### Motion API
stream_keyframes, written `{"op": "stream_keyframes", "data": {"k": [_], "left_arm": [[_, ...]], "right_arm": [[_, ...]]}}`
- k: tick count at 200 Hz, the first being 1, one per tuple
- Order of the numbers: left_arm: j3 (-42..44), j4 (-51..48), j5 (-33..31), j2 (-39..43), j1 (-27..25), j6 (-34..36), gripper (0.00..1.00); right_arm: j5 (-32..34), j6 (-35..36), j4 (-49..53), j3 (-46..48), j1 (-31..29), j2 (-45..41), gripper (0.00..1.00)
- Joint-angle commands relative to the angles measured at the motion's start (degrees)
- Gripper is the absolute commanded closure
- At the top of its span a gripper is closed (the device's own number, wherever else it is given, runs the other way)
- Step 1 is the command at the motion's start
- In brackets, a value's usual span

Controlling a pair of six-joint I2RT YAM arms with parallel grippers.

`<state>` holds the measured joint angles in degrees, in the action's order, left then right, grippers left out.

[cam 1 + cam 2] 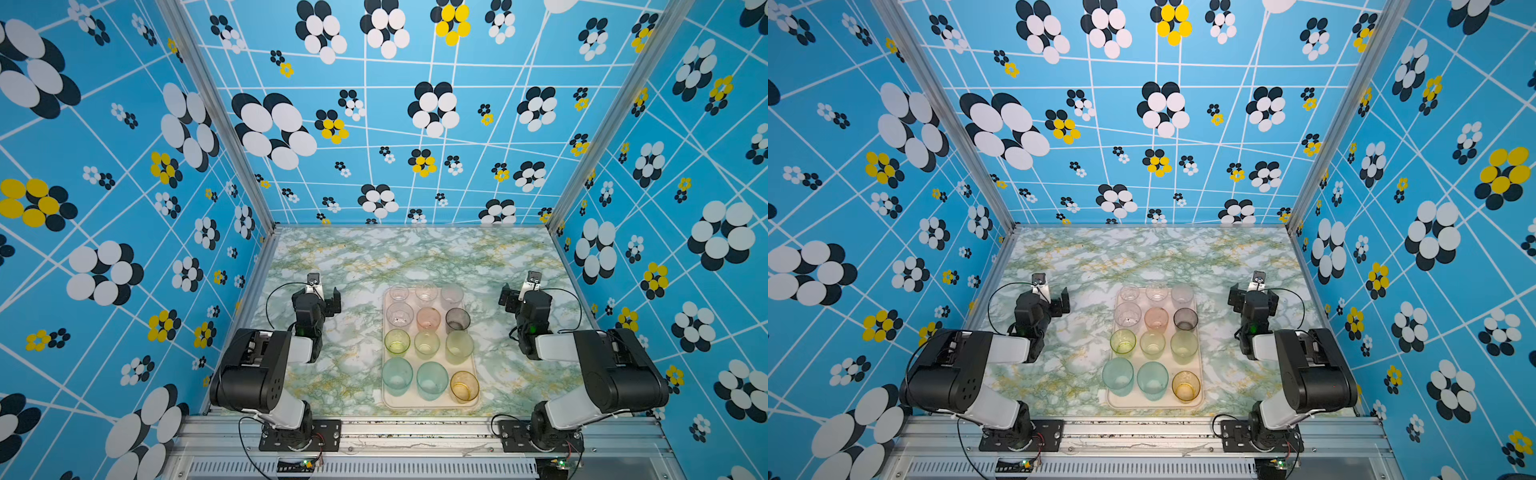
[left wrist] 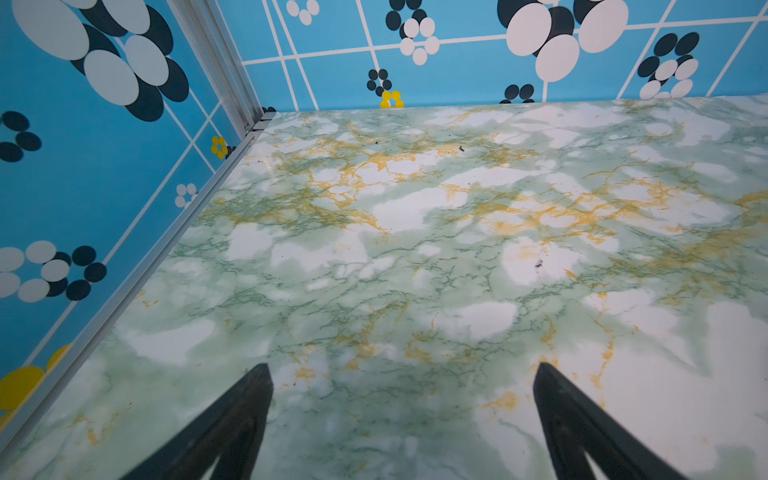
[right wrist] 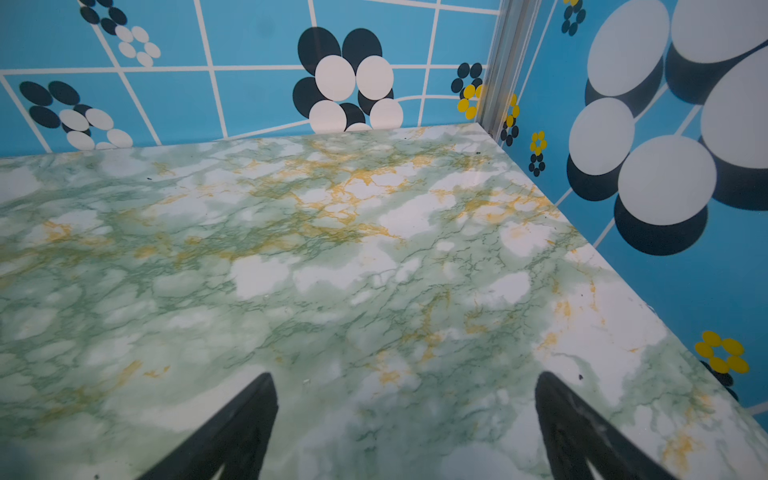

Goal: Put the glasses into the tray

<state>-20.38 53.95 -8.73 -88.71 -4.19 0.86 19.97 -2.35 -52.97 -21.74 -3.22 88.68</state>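
Cream-pink tray (image 1: 428,406) is crowded with glasses (image 1: 427,344); one could be toppled by the empty, wide-open left end effector (image 2: 402,368) or right end effector (image 3: 404,376).

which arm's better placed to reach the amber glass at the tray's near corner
Right, likely. The amber translucent tumbler stands in the cream-pink rectangular tray's near right corner, on the side of the right gripper, jaws open and empty. The left gripper would cross two teal tumblers.

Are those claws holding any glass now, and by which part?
Nothing is held. The left claw and right claw are open and empty; the glasses stand in the tray.
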Motion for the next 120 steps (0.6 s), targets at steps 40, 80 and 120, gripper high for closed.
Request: {"op": "stream_keyframes", "data": {"k": [40, 80, 120], "left_arm": [[-1.31, -1.34, 1.23, 0.24, 0.79, -0.84, 0.01], [-1.41, -1.57, 1.79, 0.29, 1.17, -1.04, 0.01], [-1.24, -1.4, 1.78, 0.29, 1.11, -1.04, 0.01]], "right_arm": [[-0.72, -0.81, -0.93, 0.29, 0.32, 0.44, 0.01], [-0.72, -0.55, -1.15, 0.42, 0.28, 0.31, 0.01], [-0.72, -0.46, -1.2, 0.47, 0.24, 0.35, 0.01]]}}
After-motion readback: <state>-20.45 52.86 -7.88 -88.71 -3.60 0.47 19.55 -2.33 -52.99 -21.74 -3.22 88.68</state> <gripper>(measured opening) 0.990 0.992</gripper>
